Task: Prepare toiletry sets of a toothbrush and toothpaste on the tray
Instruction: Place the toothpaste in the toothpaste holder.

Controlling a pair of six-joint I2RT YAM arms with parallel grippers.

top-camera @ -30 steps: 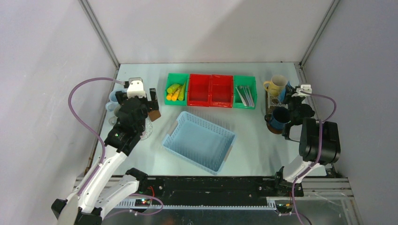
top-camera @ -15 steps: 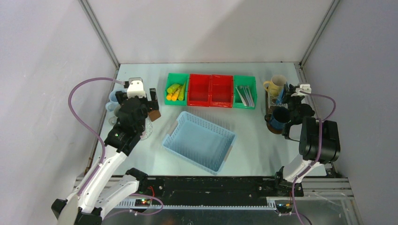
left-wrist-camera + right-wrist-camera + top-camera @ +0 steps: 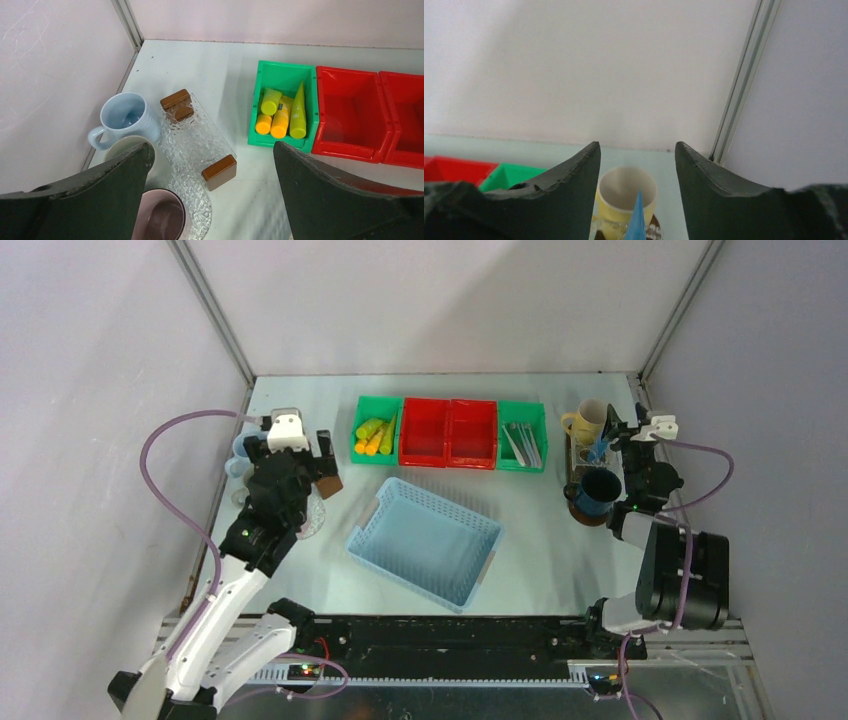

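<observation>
At the right, the dark brown tray (image 3: pixel 571 502) carries a cream mug (image 3: pixel 588 422) and a dark blue mug (image 3: pixel 598 490). A blue toothpaste tube (image 3: pixel 599 450) stands upright between them; what holds it up I cannot tell. My right gripper (image 3: pixel 620 436) hovers just right of the tube, open. In the right wrist view the tube's tip (image 3: pixel 638 216) shows low between the parted fingers of the right gripper (image 3: pixel 638 146), touching neither, with the cream mug (image 3: pixel 626 192) behind. My left gripper (image 3: pixel 212 150) is wide open and empty above a pale blue mug (image 3: pixel 125 117) and a pink mug (image 3: pixel 160 220).
A clear glass dish (image 3: pixel 195 145) with brown handles lies by the left mugs. At the back are a green bin (image 3: pixel 375 430) of yellow and green tubes, two red bins (image 3: pixel 448 432), and a green bin of toothbrushes (image 3: pixel 523 444). A light blue basket (image 3: pixel 425 540) sits mid-table.
The right gripper has opened and let go of the blue tube, then moved up. The left arm has barely moved.
</observation>
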